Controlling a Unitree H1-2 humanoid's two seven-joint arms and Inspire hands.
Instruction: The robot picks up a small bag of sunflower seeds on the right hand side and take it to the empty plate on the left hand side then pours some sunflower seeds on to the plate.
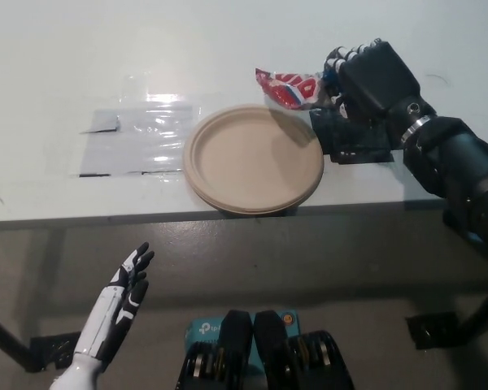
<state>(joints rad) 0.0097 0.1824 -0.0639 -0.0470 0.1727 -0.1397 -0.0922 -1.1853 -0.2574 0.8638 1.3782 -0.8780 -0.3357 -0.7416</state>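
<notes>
Right hand has its fingers wrapped around the sunflower seed bag, which sticks out sideways over the far rim of the plate just beside it. Left hand is held in front of the table, fingers spread, empty.

Right hand clenched; left hand low, fingers spread.
</notes>
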